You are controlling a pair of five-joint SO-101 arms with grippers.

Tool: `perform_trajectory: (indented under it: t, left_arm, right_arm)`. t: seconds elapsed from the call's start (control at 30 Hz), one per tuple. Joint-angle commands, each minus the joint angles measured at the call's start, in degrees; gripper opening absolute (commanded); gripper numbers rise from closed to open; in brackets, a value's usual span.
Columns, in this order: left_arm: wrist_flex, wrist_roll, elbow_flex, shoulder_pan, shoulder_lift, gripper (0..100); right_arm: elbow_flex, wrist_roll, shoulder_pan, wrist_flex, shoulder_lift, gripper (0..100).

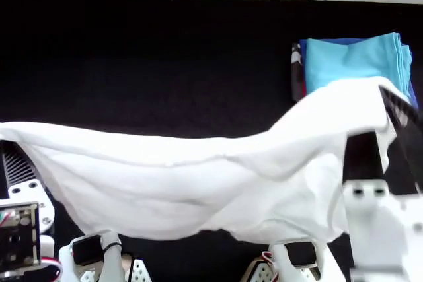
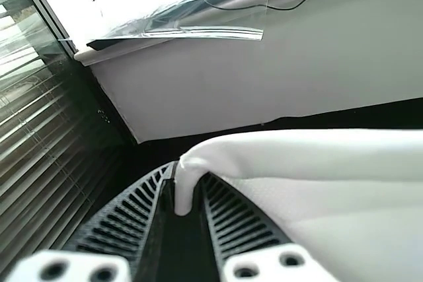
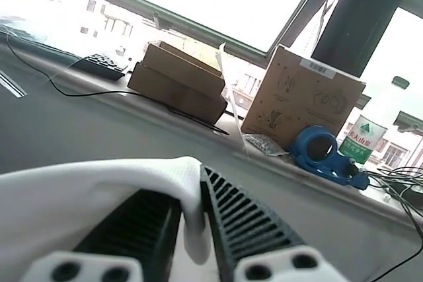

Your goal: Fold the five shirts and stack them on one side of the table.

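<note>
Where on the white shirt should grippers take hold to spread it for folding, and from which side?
Probably at the two ends of its upper edge, each from its outer side. The white shirt hangs between left gripper and right gripper, sagging in the middle; each end bunches into a thin, pinchable fold.

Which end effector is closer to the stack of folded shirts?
Right. The right end effector grips the white shirt just beside the stack; the left end effector holds its other corner across the table.

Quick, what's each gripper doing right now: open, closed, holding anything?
Left gripper: shut on a corner of the white shirt.
Right gripper: shut on the same white shirt's other end.
</note>
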Motion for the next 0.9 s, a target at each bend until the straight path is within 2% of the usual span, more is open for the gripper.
perform_trajectory:
  t: [0.0, 0.13, 0.23, 0.33, 0.43, 0.53, 0.7, 0.87]
  left_arm:
    - [-2.99, -0.18, 5.05, 0.48, 5.49, 1]
    - [-8.35, -0.18, 12.97, 0.66, 14.64, 1]
    - [-15.65, -0.09, 15.16, 1.36, 22.99, 1]
    - [-22.24, -0.09, 13.93, 3.03, 33.27, 1]
    - [-25.41, -0.09, 8.22, 4.26, 44.44, 1]
    - [-25.23, -0.09, -1.8, 4.53, 55.69, 1]
    - [-17.93, -0.09, -18.33, 4.53, 70.02, 1]
    - [-11.6, -0.18, -26.33, 4.62, 80.66, 1]
  right_arm:
    - [-0.84, -2.9, 0.31, -3.56, 8.84, 0.6]
    - [-0.84, -3.96, -1.54, -4.09, 22.37, 0.6]
    - [-0.92, -3.78, -2.86, -5.85, 33.63, 0.6]
    - [-1.45, -3.69, -3.21, -11.82, 44.09, 0.6]
    - [-1.54, -3.69, -3.38, -17.98, 51.03, 0.6]
    - [-1.54, -3.69, -3.38, -20.62, 54.46, 0.6]
    - [-1.01, -3.78, -3.47, -20.26, 56.48, 0.6]
    - [-0.84, -3.96, -3.47, -16.31, 59.91, 0.6]
